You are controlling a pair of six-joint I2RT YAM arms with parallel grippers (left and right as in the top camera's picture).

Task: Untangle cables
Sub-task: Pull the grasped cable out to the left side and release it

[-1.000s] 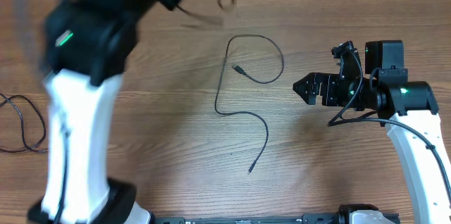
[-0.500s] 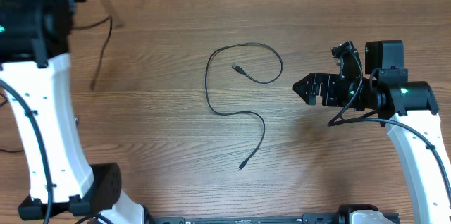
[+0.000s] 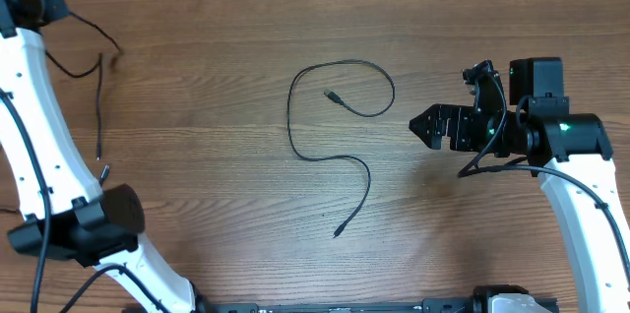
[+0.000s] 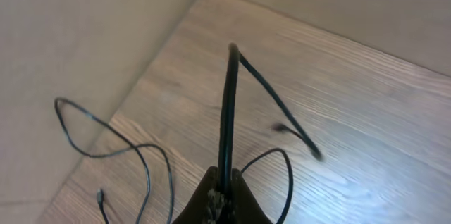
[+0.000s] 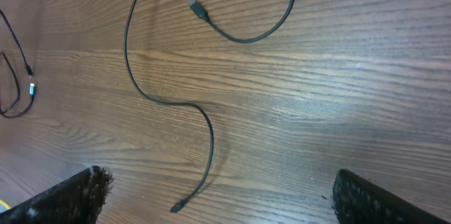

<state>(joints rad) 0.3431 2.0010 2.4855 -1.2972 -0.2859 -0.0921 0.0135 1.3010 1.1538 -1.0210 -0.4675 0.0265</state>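
In the middle, a loose cable (image 3: 289, 121) lies alone; left claw (image 4: 222, 199) pinches a second cable (image 4: 225, 111) upper left, right claw (image 3: 420, 124) open. Nearly done, maybe.

left arm: white-shelled links (image 3: 59, 146) are joined by black rounded joint housings (image 3: 77, 229) | right arm: white lower link (image 3: 581, 205) is topped by a black joint block (image 3: 571, 136), marked by a small green light (image 3: 564, 127) | thick black wiring (image 3: 489, 162) is routed alongside | black angular right gripper (image 3: 418, 123)
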